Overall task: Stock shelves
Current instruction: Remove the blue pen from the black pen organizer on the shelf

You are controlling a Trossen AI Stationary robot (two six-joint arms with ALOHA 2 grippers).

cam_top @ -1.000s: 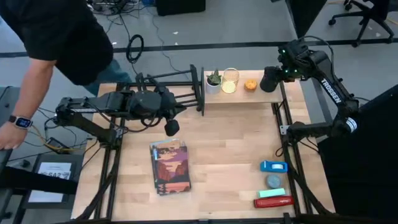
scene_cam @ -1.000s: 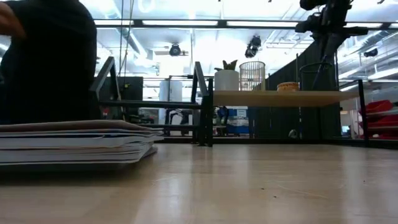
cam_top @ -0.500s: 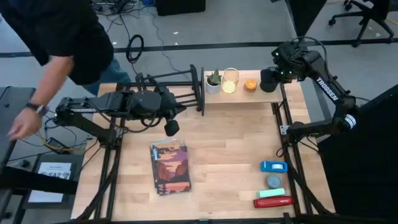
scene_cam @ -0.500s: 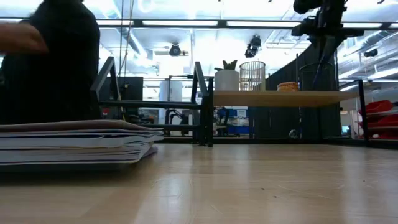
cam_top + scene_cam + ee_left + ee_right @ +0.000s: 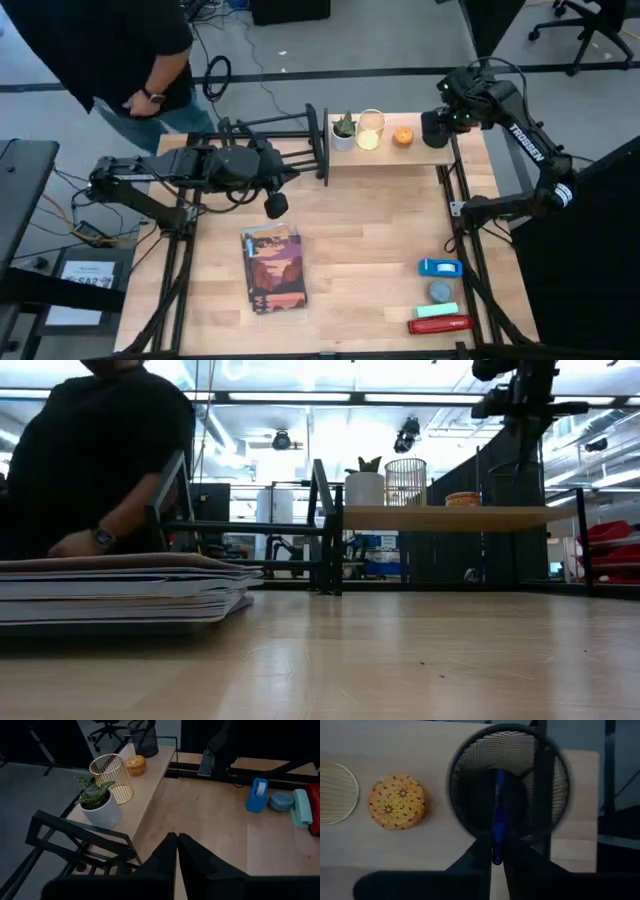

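The wooden plank shelf [image 5: 385, 155] stands at the table's far edge, with the black metal-bar rack [image 5: 270, 135] to its left. On the plank stand a potted plant [image 5: 343, 130], a gold wire cup [image 5: 370, 128], a yellow patterned tin [image 5: 402, 136] and a black mesh cup [image 5: 470, 765]. My right gripper [image 5: 493, 851] hangs over the mesh cup, shut on a blue pen [image 5: 498, 810]. My left gripper [image 5: 177, 837] is shut and holds nothing, near the rack's front, beyond a stack of books [image 5: 272, 268]. My right gripper pinches the blue pen near its upper end [image 5: 496, 851] between its two fingers. The fingers come from above and point down. The pen hangs upright below them, and its lower part reaches into the mouth of the mesh cup.
At the table's near right lie a blue tape dispenser [image 5: 440, 267], a round grey thing [image 5: 440, 291], a teal block [image 5: 436, 310] and a red stapler [image 5: 440, 325]. A person in black [image 5: 110, 50] stands beyond the far left corner. Bare tabletop lies in the middle.
My right gripper has edged slightly toward the far edge above the mesh cup, still holding the pen. The person at the far left has drawn an arm back from the left side and straightened up.
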